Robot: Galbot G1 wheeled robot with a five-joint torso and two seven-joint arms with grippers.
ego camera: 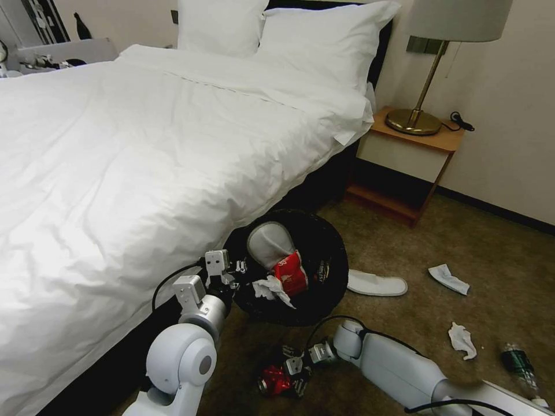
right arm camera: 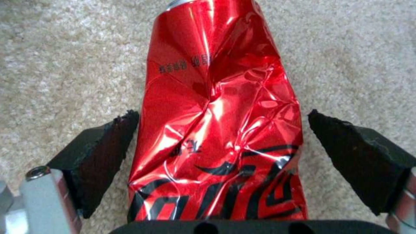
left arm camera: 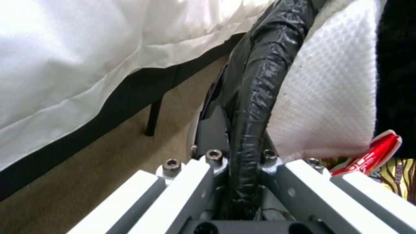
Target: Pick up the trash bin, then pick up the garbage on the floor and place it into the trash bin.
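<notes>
The left gripper [ego camera: 231, 276] is holding the trash bin [ego camera: 329, 254] by its rim beside the bed [ego camera: 115, 173], tipping its mouth toward the head camera. The left wrist view is showing this hold up close: the jaws are closed on the liner-wrapped rim [left arm camera: 253, 97], which runs straight between them, with carpet and the bed's dark base on one side.

Inside the bin the head view is showing a white slipper [ego camera: 269, 242], a red snack packet [ego camera: 291, 273] and a crumpled tissue [ego camera: 270, 288]. The left wrist view is catching the slipper's waffle-textured cloth [left arm camera: 329, 97] pressed against the rim and a corner of the red packet [left arm camera: 372, 156] below it.

The right gripper [ego camera: 292, 372] is reaching down to the carpet in front of the bin, over a crushed red can [ego camera: 274, 380]. The head view is leaving the jaws unclear; the right wrist view is showing them spread, one black pad [right arm camera: 104, 156] just beside the crushed can [right arm camera: 221, 130], perhaps touching it, and the other standing clear, the can lying lengthwise between them on the beige carpet [right arm camera: 65, 65].

Farther right on the floor the head view is showing a second slipper [ego camera: 377, 283] just beside the bin, two crumpled tissues [ego camera: 448, 279] [ego camera: 462, 340] and a green bottle [ego camera: 518, 364], well apart from both grippers. A nightstand [ego camera: 416, 156] with a brass lamp [ego camera: 428, 81] is standing by the wall.
</notes>
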